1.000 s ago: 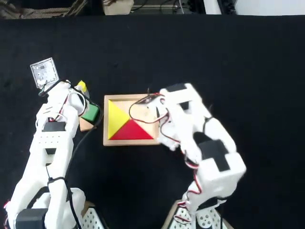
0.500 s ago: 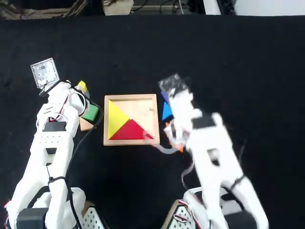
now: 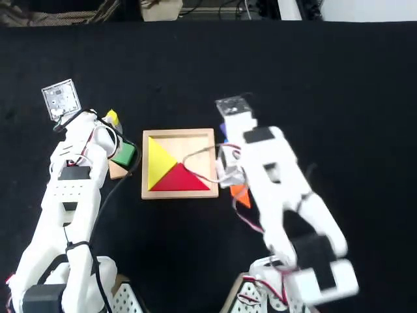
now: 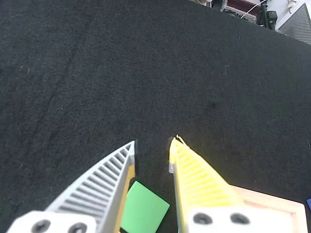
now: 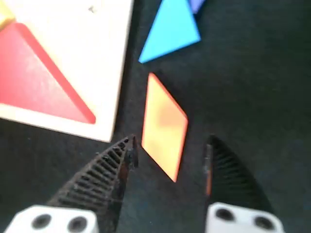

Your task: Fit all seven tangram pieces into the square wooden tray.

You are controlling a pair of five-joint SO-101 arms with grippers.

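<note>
My R gripper hung spread over the orange parallelogram, on the cloth just beside the tray; its long axis ran along my fingers, L arm well apart.

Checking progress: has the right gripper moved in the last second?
Yes. The right gripper swung off the wooden tray, upward in the high view, and is now open over the orange piece beside it.
</note>
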